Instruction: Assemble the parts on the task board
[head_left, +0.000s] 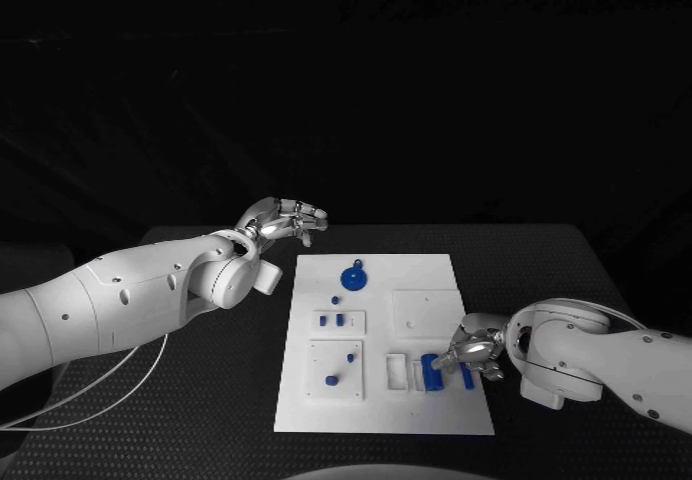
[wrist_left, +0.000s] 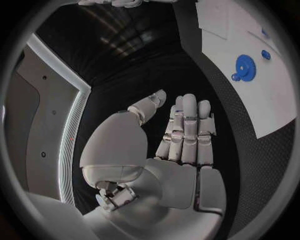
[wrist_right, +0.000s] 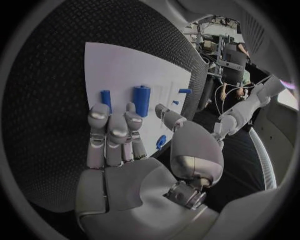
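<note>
Task board (head_left: 426, 275): white plate in the middle of the black worktop (head_left: 216, 400), blue parts scattered across it.
Right hand (head_left: 469, 352): well above the board's near right corner, fingers (wrist_right: 107, 131) apart and holding nothing, over two blue pegs (head_left: 431, 372) lying flat.
Left hand (head_left: 283, 220): raised off the board's far left corner, fingers (wrist_left: 187, 125) straight, close together, empty.
Blue gear (head_left: 353, 276): flat on the far half of the board, well apart from both hands.
Handling: the pegs look like light, stiff, smooth plastic; I'd pinch one by its sides near the middle, since it would likely roll or slip easily.
Hard to make out: whether the pegs lie in sockets or loose, probably loose; the right hand covers the board just beside them.
</note>
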